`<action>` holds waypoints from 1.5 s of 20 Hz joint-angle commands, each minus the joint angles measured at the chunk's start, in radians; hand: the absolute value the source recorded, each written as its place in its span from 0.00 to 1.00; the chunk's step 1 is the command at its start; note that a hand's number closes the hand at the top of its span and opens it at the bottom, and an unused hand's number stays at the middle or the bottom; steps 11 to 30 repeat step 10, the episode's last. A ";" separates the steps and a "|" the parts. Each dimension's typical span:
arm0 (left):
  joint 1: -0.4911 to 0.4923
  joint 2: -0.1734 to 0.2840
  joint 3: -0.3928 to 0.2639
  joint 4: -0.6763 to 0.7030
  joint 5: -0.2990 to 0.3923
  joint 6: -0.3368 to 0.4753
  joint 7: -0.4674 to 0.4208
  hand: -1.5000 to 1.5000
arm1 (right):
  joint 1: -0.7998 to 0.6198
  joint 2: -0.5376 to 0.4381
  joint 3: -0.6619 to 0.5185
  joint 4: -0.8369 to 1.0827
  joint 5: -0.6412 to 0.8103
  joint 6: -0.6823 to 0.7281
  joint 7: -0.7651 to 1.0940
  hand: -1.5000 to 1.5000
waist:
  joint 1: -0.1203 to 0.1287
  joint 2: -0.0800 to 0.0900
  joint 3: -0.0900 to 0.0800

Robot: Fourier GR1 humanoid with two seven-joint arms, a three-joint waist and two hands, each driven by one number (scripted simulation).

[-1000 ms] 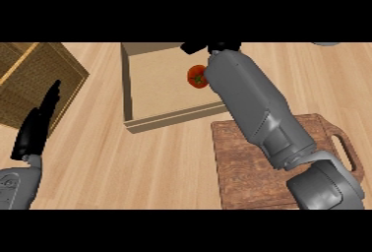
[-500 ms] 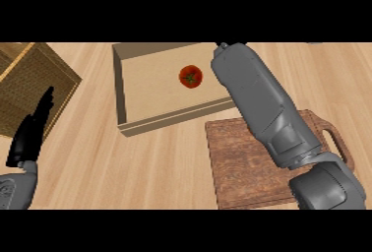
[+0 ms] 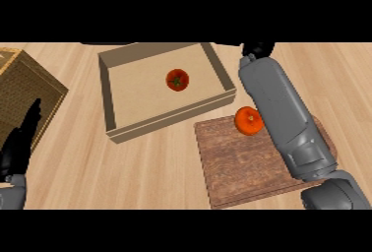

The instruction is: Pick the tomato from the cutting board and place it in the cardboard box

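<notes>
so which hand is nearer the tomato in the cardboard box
Right. The right hand is just past the cardboard box's far right corner, near the tomato; the left hand rests at the left edge.

This place looks like a kitchen. The worktop (image 3: 145,167) is of light wood planks. On it lies a brown wooden cutting board (image 3: 247,162) with an orange fruit (image 3: 248,120) on it, a tomato (image 3: 177,79) in a cardboard box (image 3: 116,125), and a woven basket (image 3: 29,88).
</notes>
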 commanded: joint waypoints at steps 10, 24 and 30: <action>0.064 -0.030 0.005 -0.053 -0.021 0.031 0.015 0.50 | 0.511 -0.191 0.158 -0.684 0.003 0.359 0.235 0.00 | -0.031 -0.010 -0.001; 0.064 -0.030 0.005 -0.053 -0.021 0.031 0.015 0.50 | 0.511 -0.191 0.158 -0.684 0.003 0.359 0.235 0.00 | -0.031 -0.010 -0.001; 0.064 -0.030 0.005 -0.053 -0.021 0.031 0.015 0.50 | 0.511 -0.191 0.158 -0.684 0.003 0.359 0.235 0.00 | -0.031 -0.010 -0.001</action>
